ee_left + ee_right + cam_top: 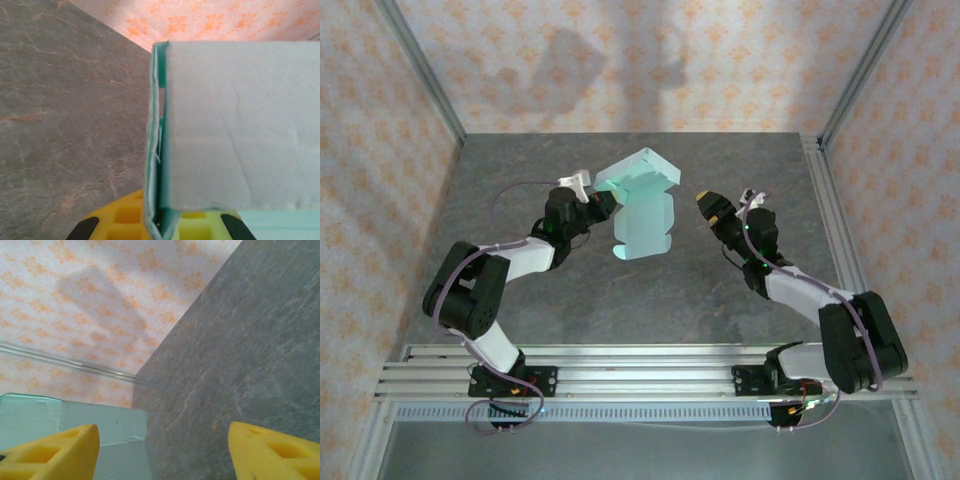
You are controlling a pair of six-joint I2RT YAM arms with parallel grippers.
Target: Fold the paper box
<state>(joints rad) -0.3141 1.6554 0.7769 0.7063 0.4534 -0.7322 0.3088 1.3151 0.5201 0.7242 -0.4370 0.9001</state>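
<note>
My left tool [601, 204] is clenched on one side edge of the paper box [645, 210], which sits partly folded between my two arms over the middle of the table [620, 300]. Its upper panel is raised and its lower flaps with rounded tabs reach down toward the table; I cannot tell whether they touch it. In the left wrist view the thin card runs straight down between my yellow pads [127, 220], doubled over at the pinched edge.

My right tool [706, 200] is released, with its yellow fingers [50, 452] spread wide, near the box's other side but apart from it.

The risk I see is the single pinch. The card is thin, so if my right tool pushes a flap from the side, the box may swing around my left grip or buckle off its creases. Squeezing harder could dent the panel. Closing the right tool too early could catch two layers at once.
</note>
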